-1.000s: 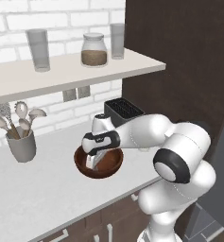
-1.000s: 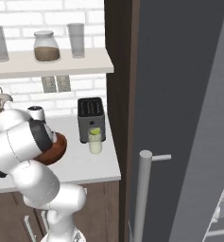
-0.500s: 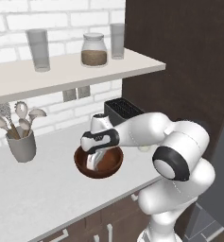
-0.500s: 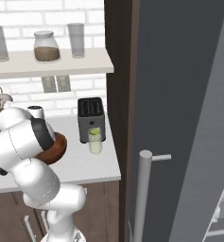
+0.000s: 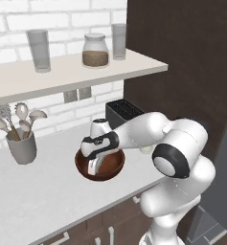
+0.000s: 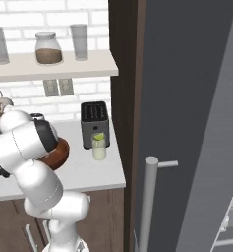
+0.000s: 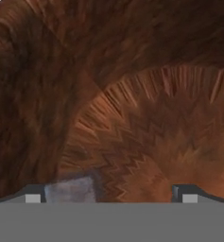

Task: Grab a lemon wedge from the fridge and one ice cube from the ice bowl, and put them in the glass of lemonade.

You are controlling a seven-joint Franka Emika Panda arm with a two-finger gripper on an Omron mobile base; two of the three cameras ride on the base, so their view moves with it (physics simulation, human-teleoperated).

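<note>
The ice bowl (image 5: 113,168), wide and of dark reddish-brown wood, sits on the counter in front of the toaster. My gripper (image 5: 92,167) reaches down into it, open. In the hand view the bowl's wood grain (image 7: 132,94) is very close, and my gripper (image 7: 111,196) stands wide just above it. A pale grey ice cube (image 7: 71,189) lies against the inside of the left fingertip (image 7: 33,197), not clamped. The glass of lemonade (image 6: 99,147) stands by the toaster with a yellow-green lemon wedge (image 6: 98,137) at its top. The grey fridge (image 6: 187,123) rises at the right.
A black toaster (image 5: 122,111) stands right behind the bowl. A grey utensil cup (image 5: 22,146) sits at the left. The shelf (image 5: 62,72) above carries tall glasses and a lidded jar (image 5: 95,50). The fridge's silver handle (image 6: 148,197) is close on the right.
The hand has edged a little to the left inside the bowl. The jaws have stayed open and nothing has been picked up.
</note>
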